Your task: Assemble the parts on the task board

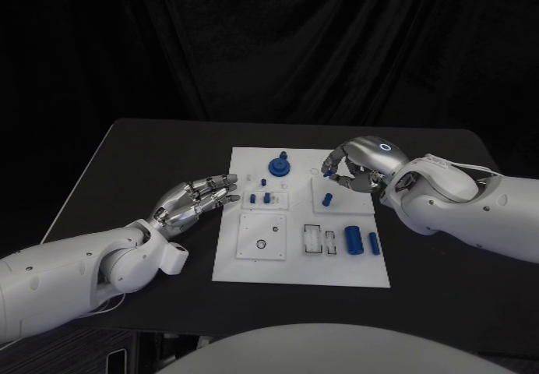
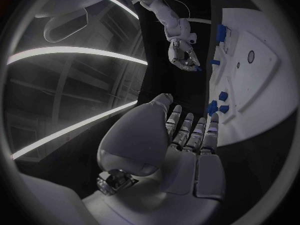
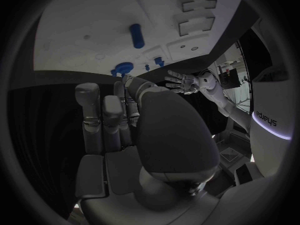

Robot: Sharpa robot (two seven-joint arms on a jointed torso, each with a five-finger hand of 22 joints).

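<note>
In the head view the white task board (image 1: 301,269) lies in the middle of the black table (image 1: 135,156), a little below the centre of the frame. The left hand (image 1: 200,199) comes from the lower left and hovers at the left edge of the board, with its fingers stretched out side by side and pointing toward the upper right; it holds nothing, and the fingertips reach the board's edge near two small blue pegs (image 1: 261,199). In the left wrist view the same fingers (image 2: 190,130) are straight and close together, with the board's rim just ahead of them. The right hand (image 1: 354,167) comes from the right and hovers over the upper right corner of the board, its fingers curled inward. The left wrist view shows a small blue piece (image 2: 197,69) at its fingertips, but I cannot tell for sure if the hand grips it. Below this hand, in the head view, a short blue peg (image 1: 327,199) stands on the board. In the upper middle of the board there is a round blue gear part (image 1: 279,165) with a small knob above it. In the lower right part of the board two blue cylinders (image 1: 361,241) lie side by side, next to two empty rectangular slots (image 1: 320,240).
</note>
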